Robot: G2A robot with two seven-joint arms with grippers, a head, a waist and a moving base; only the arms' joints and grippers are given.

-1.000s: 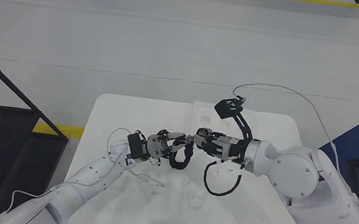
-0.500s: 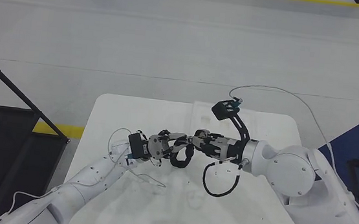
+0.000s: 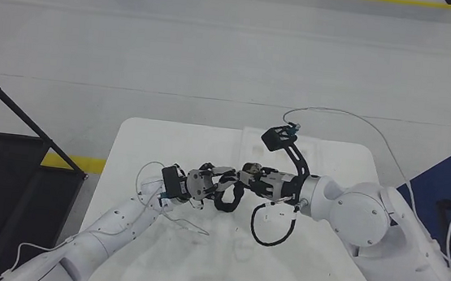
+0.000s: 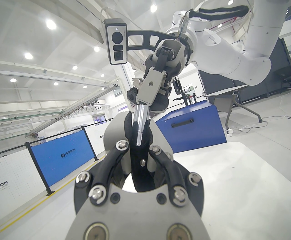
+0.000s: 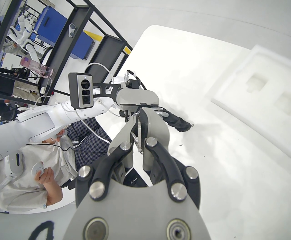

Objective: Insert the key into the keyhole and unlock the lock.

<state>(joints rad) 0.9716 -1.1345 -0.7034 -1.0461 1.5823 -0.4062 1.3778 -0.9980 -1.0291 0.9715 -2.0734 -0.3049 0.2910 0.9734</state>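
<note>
Left claw [image 4: 137, 136] clamps lock [image 4: 140, 116] — right claw [image 5: 139, 130] pinches key [image 5: 137, 139] — meeting over table [image 3: 168, 143] middle, edges well apart.

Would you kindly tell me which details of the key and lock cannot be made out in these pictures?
- The keyhole: in the left wrist view, the right gripper covers the end of the lock, so insertion cannot be judged.
- The key: in the right wrist view, mostly hidden between the right gripper's fingers.
- Top view: key and keyhole are too small where the left gripper meets the right.
</note>
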